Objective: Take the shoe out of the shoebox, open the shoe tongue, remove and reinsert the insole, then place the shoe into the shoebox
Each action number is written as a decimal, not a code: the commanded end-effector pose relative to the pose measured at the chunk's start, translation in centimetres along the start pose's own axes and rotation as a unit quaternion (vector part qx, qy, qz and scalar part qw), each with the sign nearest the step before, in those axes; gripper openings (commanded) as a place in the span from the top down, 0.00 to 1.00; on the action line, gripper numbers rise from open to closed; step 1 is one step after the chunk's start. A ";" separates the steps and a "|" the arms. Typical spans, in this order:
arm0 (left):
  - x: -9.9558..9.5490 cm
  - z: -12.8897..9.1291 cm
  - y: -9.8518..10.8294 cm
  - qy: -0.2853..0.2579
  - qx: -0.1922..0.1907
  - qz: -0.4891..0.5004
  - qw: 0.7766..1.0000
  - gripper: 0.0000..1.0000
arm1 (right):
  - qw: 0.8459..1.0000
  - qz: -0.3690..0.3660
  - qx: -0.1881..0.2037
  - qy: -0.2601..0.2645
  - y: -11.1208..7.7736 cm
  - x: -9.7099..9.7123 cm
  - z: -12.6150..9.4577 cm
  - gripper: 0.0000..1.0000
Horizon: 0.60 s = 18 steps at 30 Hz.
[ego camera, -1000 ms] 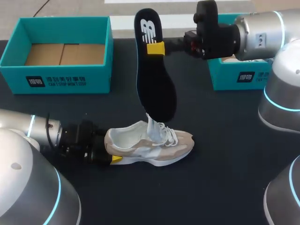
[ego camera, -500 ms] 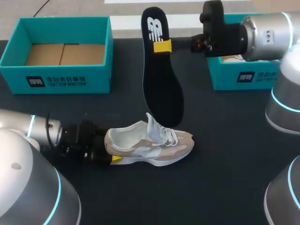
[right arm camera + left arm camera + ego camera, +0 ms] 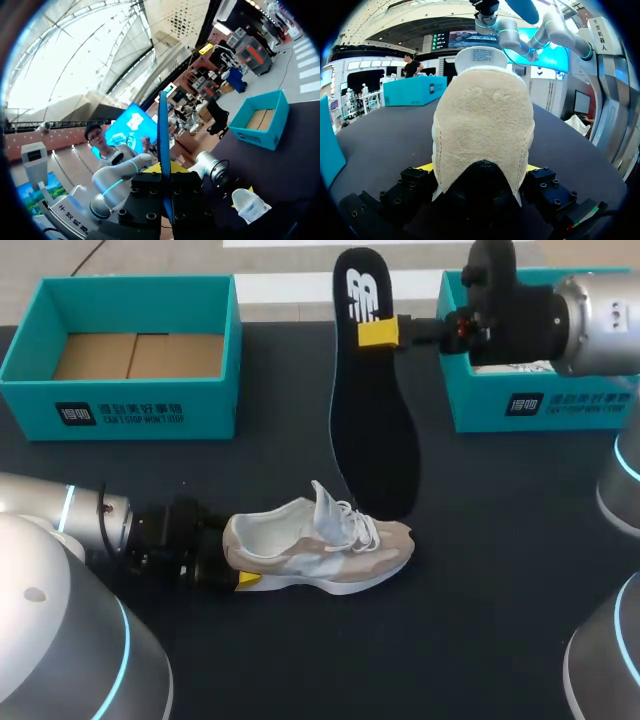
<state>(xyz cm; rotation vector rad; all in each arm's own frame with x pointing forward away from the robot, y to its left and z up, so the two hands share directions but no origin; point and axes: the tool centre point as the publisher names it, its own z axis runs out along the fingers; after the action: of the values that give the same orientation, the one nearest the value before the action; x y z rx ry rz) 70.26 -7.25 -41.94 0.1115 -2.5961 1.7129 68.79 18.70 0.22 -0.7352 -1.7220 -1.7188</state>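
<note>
Teal shoebox (image 3: 130, 410) stands open at ten o'clock. Shoe (image 3: 320, 545) lies mid-table, toe toward three o'clock, its soft padded heel apparently pinched in my left claw (image 3: 247, 579). Insole (image 3: 372, 430), light and floppy, dangles at one o'clock. My right claw (image 3: 379, 333) is clamped near its heel end; a mid-length hold would steady it.

Centre: insole (image 3: 372, 410), black with a white logo at its upper end. Lower centre: shoe (image 3: 318, 545), beige and white panels, white laces. Upper left: shoebox (image 3: 120, 410), teal, brown cardboard floor. Upper right: second box (image 3: 520, 405), teal. Table (image 3: 480, 580): black. Left gripper (image 3: 230, 558) and right gripper (image 3: 378, 333): yellow tips. Arms (image 3: 60, 640): silver with cyan rings.
</note>
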 end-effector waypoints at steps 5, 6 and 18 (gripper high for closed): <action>0.1 0.0 0.0 -0.001 0.000 0.000 1.000 1.00 | 1.000 -0.003 -0.018 -0.018 -2.5 2.1 -0.6 1.00; 0.1 0.0 0.0 -0.001 0.000 0.000 1.000 1.00 | 1.000 -0.003 -0.018 -0.019 -2.6 2.2 -0.5 1.00; 0.1 0.0 0.0 -0.001 0.000 0.000 1.000 1.00 | 1.000 0.004 -0.016 -0.024 -4.6 3.9 0.4 1.00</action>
<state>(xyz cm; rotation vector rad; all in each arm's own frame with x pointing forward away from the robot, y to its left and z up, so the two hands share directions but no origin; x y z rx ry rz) 70.26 -7.26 -41.94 0.1114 -2.5961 1.7129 63.74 18.83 0.04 -0.7801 -1.7277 -1.7297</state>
